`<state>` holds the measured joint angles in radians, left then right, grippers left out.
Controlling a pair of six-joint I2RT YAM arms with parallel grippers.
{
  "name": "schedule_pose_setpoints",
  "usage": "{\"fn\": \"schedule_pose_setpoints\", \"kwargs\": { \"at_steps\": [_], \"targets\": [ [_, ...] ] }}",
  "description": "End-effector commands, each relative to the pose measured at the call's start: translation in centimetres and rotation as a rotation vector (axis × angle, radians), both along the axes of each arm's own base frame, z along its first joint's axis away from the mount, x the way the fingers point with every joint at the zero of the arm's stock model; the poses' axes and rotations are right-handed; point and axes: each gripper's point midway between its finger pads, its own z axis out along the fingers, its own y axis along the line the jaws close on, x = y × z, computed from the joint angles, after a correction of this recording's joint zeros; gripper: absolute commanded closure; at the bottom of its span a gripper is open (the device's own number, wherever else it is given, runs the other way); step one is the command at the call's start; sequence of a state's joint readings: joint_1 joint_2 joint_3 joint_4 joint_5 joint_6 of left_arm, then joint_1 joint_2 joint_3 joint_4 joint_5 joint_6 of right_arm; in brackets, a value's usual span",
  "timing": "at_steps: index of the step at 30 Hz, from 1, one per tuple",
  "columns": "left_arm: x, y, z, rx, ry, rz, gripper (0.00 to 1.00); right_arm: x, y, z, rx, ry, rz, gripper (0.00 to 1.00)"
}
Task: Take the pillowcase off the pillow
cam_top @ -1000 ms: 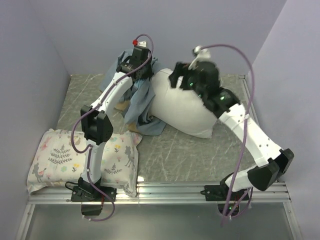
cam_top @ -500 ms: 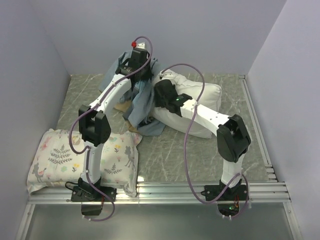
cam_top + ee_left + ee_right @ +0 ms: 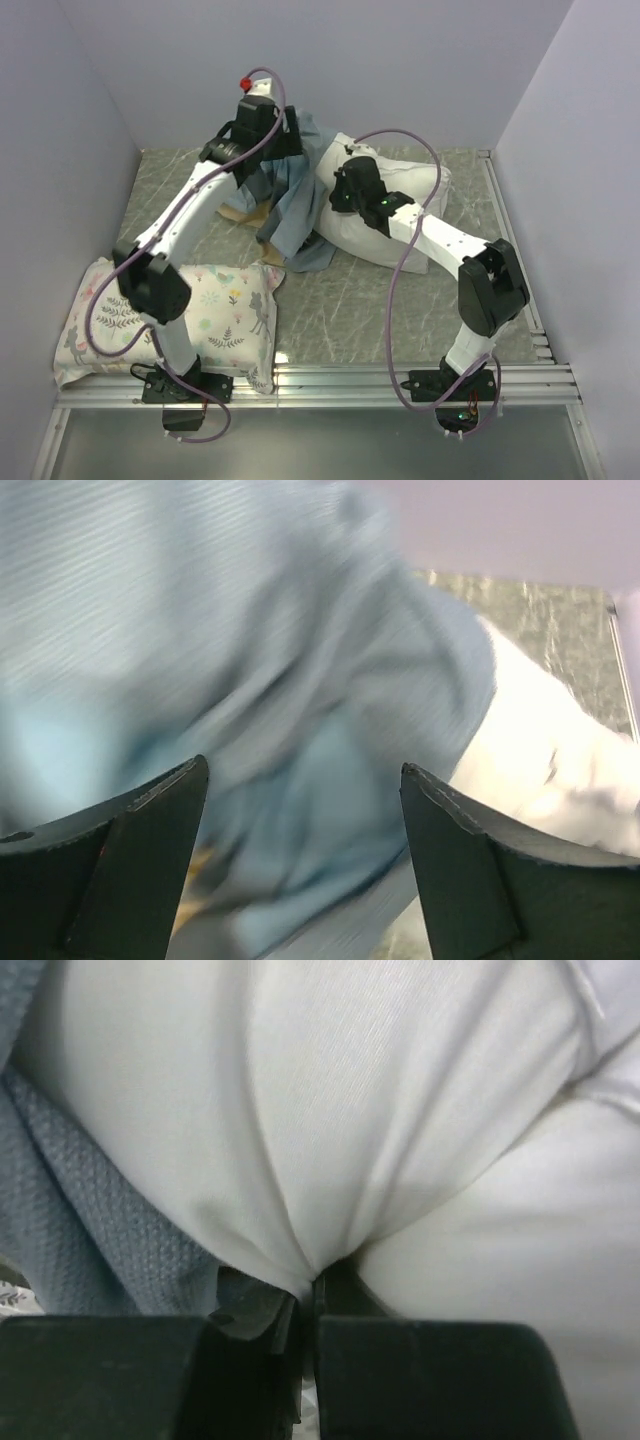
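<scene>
Cloth fills nearly everything ahead of the left gripper: its jaws stand wide apart with nothing between them, and the slate-blue pillowcase hangs in loose folds just beyond the fingertips, blurred in the wrist view. Whether the fabric touches the fingers cannot be told. Past it, to that gripper's right, a strip of the white pillow shows, and then the marbled table.

The right gripper is clamped tight on a small fold of the pillow's white skin, which puckers into the closed jaws. Just to the left of that pinch the grey-blue weave lies against the pillow, touching it.

From above, the pillow runs crosswise on the far half of the table. Its long axis points from the right gripper toward the left one, and the pillowcase is bunched at the end nearest the left gripper. Most of the white body is bare, so the task looks well along. Whether that end is tucked inside the sack is hidden by the folds.

The coming move turns on that axis. With the right arm anchoring the pillow, the cloth should come off along the length, away from the pinch and toward the left arm's side — the left gripper is plainly the nearer one. It would first need a firm bite on the fabric straight ahead of its fingers, taking pillowcase alone and none of the white beneath.
</scene>
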<state>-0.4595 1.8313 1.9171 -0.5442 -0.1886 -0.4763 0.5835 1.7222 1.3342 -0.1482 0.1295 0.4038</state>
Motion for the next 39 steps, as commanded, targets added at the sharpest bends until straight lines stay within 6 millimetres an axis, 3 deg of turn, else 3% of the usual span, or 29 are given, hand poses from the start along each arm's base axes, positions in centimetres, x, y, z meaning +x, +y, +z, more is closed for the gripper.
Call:
{"fn": "schedule_pose_setpoints", "kwargs": {
  "at_steps": [1, 3, 4, 7, 10, 12, 15, 16, 17, 18, 19, 20, 21, 22, 24, 25, 31, 34, 39],
  "targets": [
    [-2.4, 3.6, 1.0, 0.055, -0.026, 0.083, 0.16, -0.2, -3.6, -1.3, -0.036, 0.057, -0.065, 1.00],
    [-3.4, 4.6, 0.7, 0.063, -0.025, 0.114, 0.15, -0.4, -3.7, -0.6, -0.029, 0.048, -0.060, 1.00],
    [-3.7, 4.6, -1.0, 0.068, -0.006, 0.107, 0.15, -0.5, -3.5, -0.3, -0.024, 0.046, -0.050, 1.00],
    [-3.9, 3.5, -3.2, 0.053, 0.018, 0.058, 0.14, -0.8, -3.5, 0.4, -0.012, 0.036, -0.046, 1.00],
    [-3.0, 1.7, -4.9, 0.012, 0.022, -0.011, 0.12, -1.2, -3.4, 0.9, -0.009, 0.029, -0.039, 1.00],
    [-2.1, 0.1, -4.6, -0.039, -0.016, -0.061, 0.12, -1.4, -3.5, 1.2, -0.013, 0.024, -0.041, 1.00],
    [-0.7, -0.5, -4.8, -0.063, -0.032, -0.039, 0.13, -1.8, -3.9, 1.2, -0.023, 0.022, -0.046, 1.00],
    [-0.1, -0.3, -4.5, -0.063, -0.038, -0.016, 0.15, -2.0, -4.2, 0.9, -0.032, 0.029, -0.052, 1.00],
    [0.4, 0.0, -5.4, -0.044, -0.019, 0.016, 0.26, -2.1, -4.4, 1.2, -0.035, 0.023, -0.054, 1.00],
    [0.4, 0.8, -6.2, -0.020, 0.016, 0.060, 0.37, -2.3, -4.7, 1.0, -0.042, 0.024, -0.060, 1.00],
    [1.2, 2.9, -5.5, 0.015, -0.005, 0.172, 0.52, -2.4, -4.8, 1.1, -0.046, 0.022, -0.061, 1.00],
    [1.4, 4.0, -5.4, 0.027, -0.003, 0.215, 0.79, -2.6, -5.1, 1.6, -0.043, 0.012, -0.064, 1.00],
    [1.6, 5.2, -5.0, 0.017, -0.012, 0.264, 0.89, -2.9, -5.2, 1.5, -0.050, 0.015, -0.064, 1.00],
    [2.0, 7.6, -5.0, 0.014, -0.014, 0.327, 0.97, -3.1, -5.5, 1.6, -0.055, 0.013, -0.067, 1.00],
    [2.2, 10.5, -3.7, -0.022, -0.034, 0.397, 1.00, -3.4, -6.0, 2.4, -0.052, -0.004, -0.075, 1.00],
    [2.7, 13.2, -3.4, -0.042, -0.036, 0.455, 1.00, -3.6, -6.3, 2.1, -0.059, 0.000, -0.080, 1.00],
    [3.2, 21.1, -1.7, -0.056, -0.056, 0.643, 1.00, -4.8, -9.2, 4.6, -0.046, -0.045, -0.126, 1.00],
    [3.3, 23.7, -2.3, -0.081, -0.040, 0.695, 1.00, -5.3, -11.0, 5.8, -0.029, -0.061, -0.156, 1.00],
    [3.8, 25.9, -4.4, -0.059, 0.006, 0.739, 1.00, -5.8, -13.5, 7.6, -0.006, -0.086, -0.197, 1.00]
  ]
}}
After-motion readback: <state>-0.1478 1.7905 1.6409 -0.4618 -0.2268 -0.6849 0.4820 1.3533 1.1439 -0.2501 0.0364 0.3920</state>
